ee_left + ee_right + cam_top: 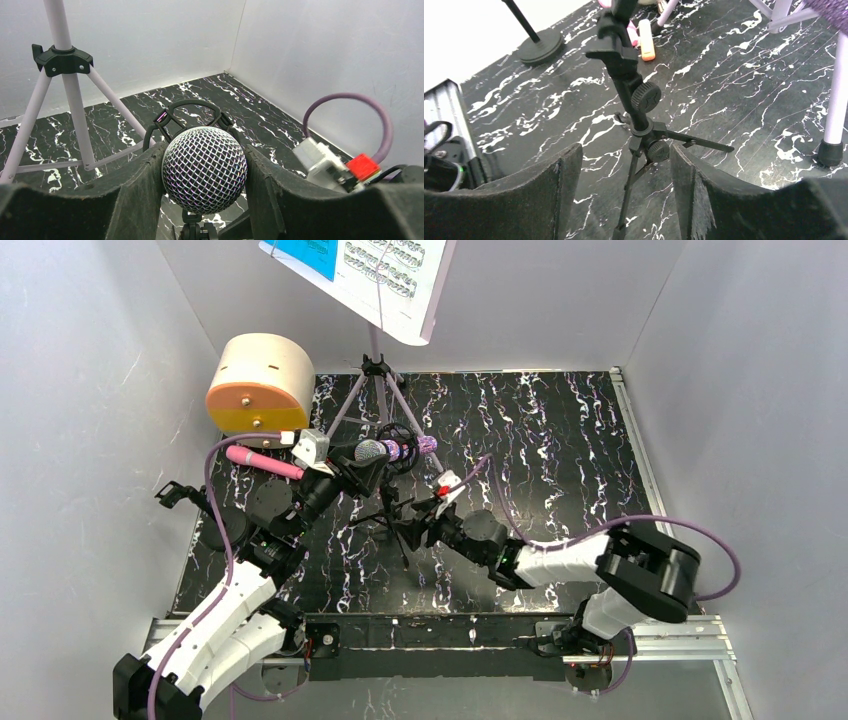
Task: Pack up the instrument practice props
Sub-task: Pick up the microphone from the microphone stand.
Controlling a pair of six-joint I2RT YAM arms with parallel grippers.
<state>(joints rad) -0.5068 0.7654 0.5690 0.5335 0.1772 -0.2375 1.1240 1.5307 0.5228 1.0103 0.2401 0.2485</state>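
two arms meet near the middle of the black marbled desk (560,460), where the silver-mesh purple mic (204,170) sits in its black ring mount (192,106) on top of a small tripod (644,135). the left claw (345,465) is clamped on the mesh head, with a pad pressing each side. the right claw (624,155) stands wide open and empty, with the tripod stem just ahead of its fingertips. close behind, the lilac music stand (60,20) spreads its legs. one leg runs just beside the ring mount, and the blue and white sheet music (385,270) hangs overhead. the pink handheld microphone (265,462) lies on the desk to the left, right beside the left claw. a round tan drum (262,380) sits behind it in the corner.
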